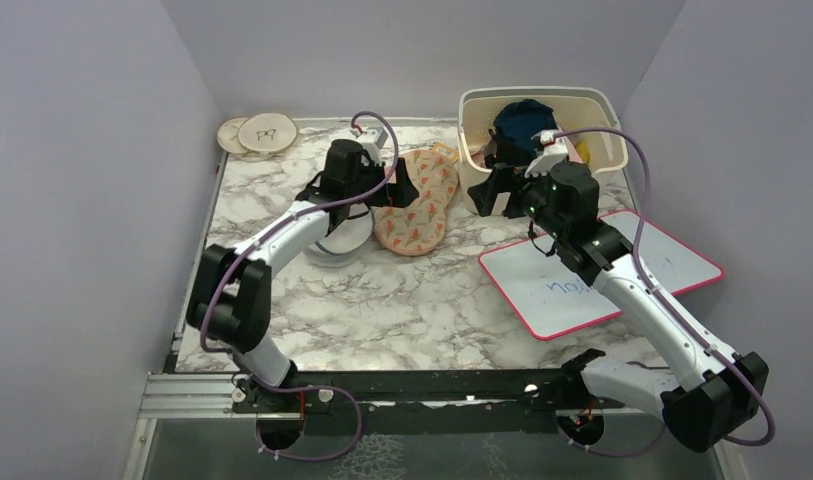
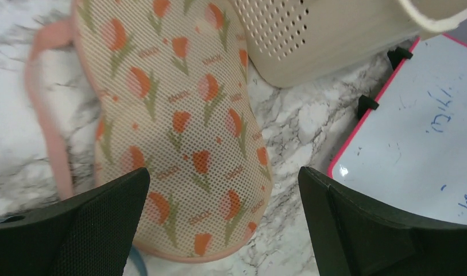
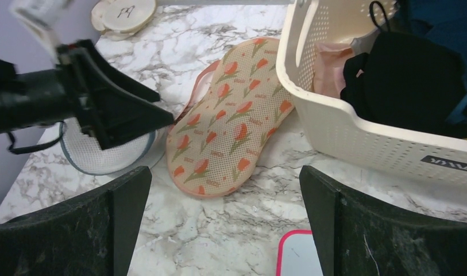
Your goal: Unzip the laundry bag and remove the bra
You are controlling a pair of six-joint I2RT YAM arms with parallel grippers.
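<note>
The flat, peach mesh laundry bag, printed with orange tulips and edged in pink, lay directly beneath the left gripper. Both black jaws stood wide apart with nothing between them, and the bag's rounded near end showed in the gap. From that gripper the bag's long axis ran straight ahead and away, slanting a little to its left. A small yellow tab, likely the zipper pull, showed at the bag's far end by the basket.

The right gripper was just as wide and empty. It hung off to the bag's right, by the corner of the cream perforated plastic basket, and the bag lay ahead and slightly to its left across bare marble-patterned tabletop. The left arm was plainly the nearer of the two and probably the one to pin or grip first.

Room was tight on the far right, where the basket wall stood just beside the bag's edge. To the left gripper's left and beneath its arm sat a white mesh dome with a blue rim, near the bag's other side. A red-framed whiteboard lay to its right, apart from the bag. Open marble showed at the bag's near end.
</note>
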